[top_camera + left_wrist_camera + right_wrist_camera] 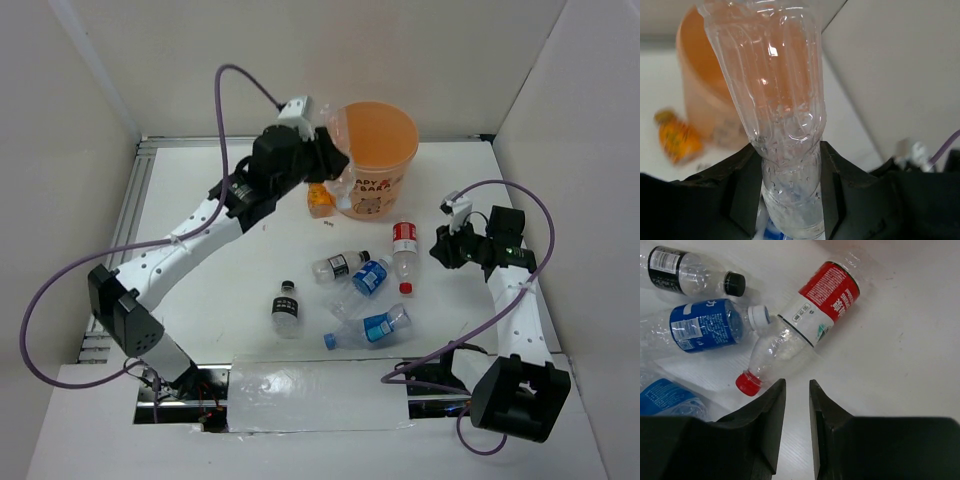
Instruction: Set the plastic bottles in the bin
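Note:
My left gripper (326, 152) is shut on a clear plastic bottle (775, 100) and holds it up at the left rim of the orange bin (392, 150). The bin also shows blurred behind the bottle in the left wrist view (697, 100). A stubby orange bottle (320, 198) lies by the bin's foot. On the table lie a red-label bottle (404, 245), two black-label bottles (338, 265) (287, 307) and two blue-label bottles (370, 275) (372, 327). My right gripper (443, 250) hovers right of the red-label bottle (810, 320), its jaws slightly apart and empty.
White walls close in the table at the back and on both sides. Purple cables loop from both arms. A taped white strip (315, 390) covers the near edge between the arm bases.

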Robot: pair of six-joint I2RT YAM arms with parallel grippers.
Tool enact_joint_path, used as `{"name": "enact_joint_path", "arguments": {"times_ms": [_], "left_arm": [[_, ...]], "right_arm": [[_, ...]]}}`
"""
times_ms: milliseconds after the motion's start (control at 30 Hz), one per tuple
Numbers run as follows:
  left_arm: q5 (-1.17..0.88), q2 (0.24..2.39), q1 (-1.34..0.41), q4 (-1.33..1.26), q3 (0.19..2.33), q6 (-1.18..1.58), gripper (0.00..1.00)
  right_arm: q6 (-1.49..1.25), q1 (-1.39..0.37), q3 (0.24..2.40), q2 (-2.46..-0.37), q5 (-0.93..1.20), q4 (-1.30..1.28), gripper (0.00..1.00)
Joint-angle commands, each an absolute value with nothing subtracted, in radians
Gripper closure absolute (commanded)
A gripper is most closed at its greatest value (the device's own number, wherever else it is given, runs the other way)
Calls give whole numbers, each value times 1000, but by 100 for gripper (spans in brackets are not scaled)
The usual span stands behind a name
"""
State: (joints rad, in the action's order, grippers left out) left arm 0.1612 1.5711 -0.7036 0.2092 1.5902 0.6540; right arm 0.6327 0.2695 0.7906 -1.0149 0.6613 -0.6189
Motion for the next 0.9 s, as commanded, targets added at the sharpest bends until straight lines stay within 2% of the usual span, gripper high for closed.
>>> {"name": "enact_joint_path", "arguments": {"times_ms": [0, 100, 167, 200, 233, 267, 300, 400, 433, 467, 533, 667, 767, 867], "left_arm": [[144, 1686, -710, -20, 1777, 488, 80], [213, 1796, -710, -122, 1942, 425, 78], [316, 1914, -719, -172, 2050, 393, 74], [372, 2001, -719, -184, 2144, 368, 66], [373, 2046, -719, -184, 2144, 368, 65], [421, 2093, -719, -170, 2196, 345, 61], [422, 2138, -719, -137, 2298, 330, 52], [440, 2241, -719, -104, 2379, 319, 28], [440, 2241, -719, -113, 2379, 308, 21], [440, 2241, -719, -114, 2364, 308, 9], [440, 2241, -719, -114, 2355, 308, 0], [414, 2208, -710, -114, 2346, 317, 0], [403, 2107, -722, -114, 2295, 318, 0], [403, 1953, -764, -114, 2084, 261, 0]], "right_arm": [[683, 276, 795, -988, 730, -652, 67], [692, 276, 795, -988, 739, -661, 67], [692, 276, 795, -979, 739, -661, 62], [692, 267, 785, -979, 739, -661, 49], [692, 267, 785, -979, 739, -661, 49], [701, 267, 785, -970, 739, -661, 31], [701, 267, 785, -969, 739, -647, 23], [721, 267, 776, -959, 752, -608, 0], [701, 267, 767, -959, 752, -588, 0], [657, 258, 767, -959, 752, -550, 0], [589, 258, 767, -982, 724, -513, 0], [477, 249, 821, -1113, 715, -479, 0], [365, 230, 847, -1239, 693, -437, 5], [235, 193, 873, -1356, 667, -368, 7]]}}
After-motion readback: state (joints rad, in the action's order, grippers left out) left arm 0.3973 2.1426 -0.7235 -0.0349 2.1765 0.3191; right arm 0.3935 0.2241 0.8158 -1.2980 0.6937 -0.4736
